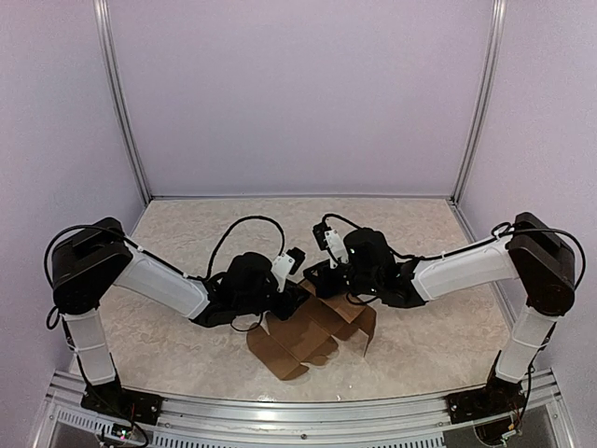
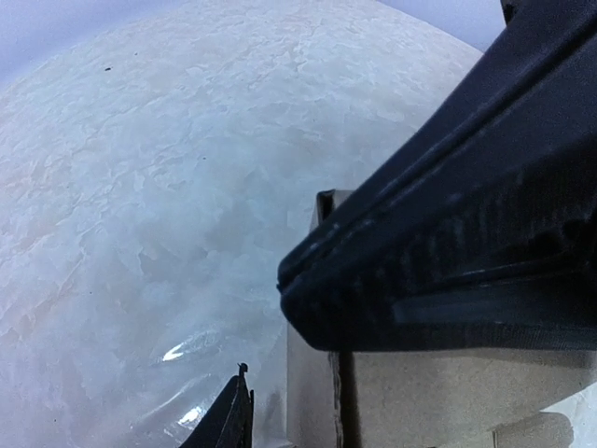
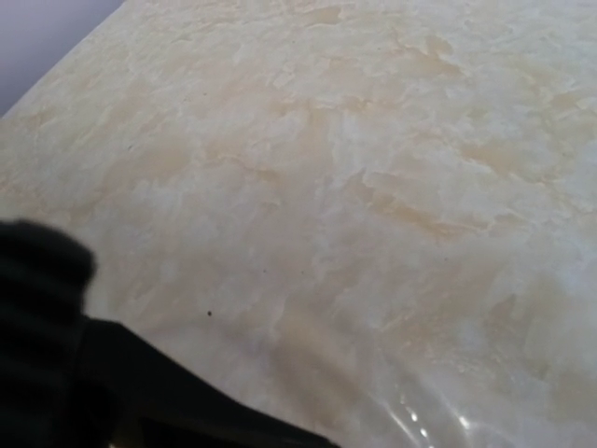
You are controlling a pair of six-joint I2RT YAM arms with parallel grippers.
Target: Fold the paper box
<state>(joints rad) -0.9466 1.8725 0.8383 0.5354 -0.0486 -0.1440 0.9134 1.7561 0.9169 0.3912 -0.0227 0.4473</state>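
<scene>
The paper box (image 1: 312, 336) is brown cardboard, partly folded, lying between the two arms near the table's front, with one flap (image 1: 367, 329) raised on its right. My left gripper (image 1: 300, 297) sits at the box's left far edge. In the left wrist view its jaws stand apart: one wide black finger (image 2: 466, 233) lies over the cardboard (image 2: 448, 397), and the other tip (image 2: 229, 420) is clear of it. My right gripper (image 1: 315, 273) is at the box's far corner and is shut. Whether it pinches cardboard is hidden. Its view shows only a dark finger part (image 3: 140, 392) over the table.
The marbled beige table (image 1: 215, 233) is enclosed by lilac walls (image 1: 298, 93) at the back and both sides. A metal rail (image 1: 298, 420) runs along the near edge, with the arm bases on it.
</scene>
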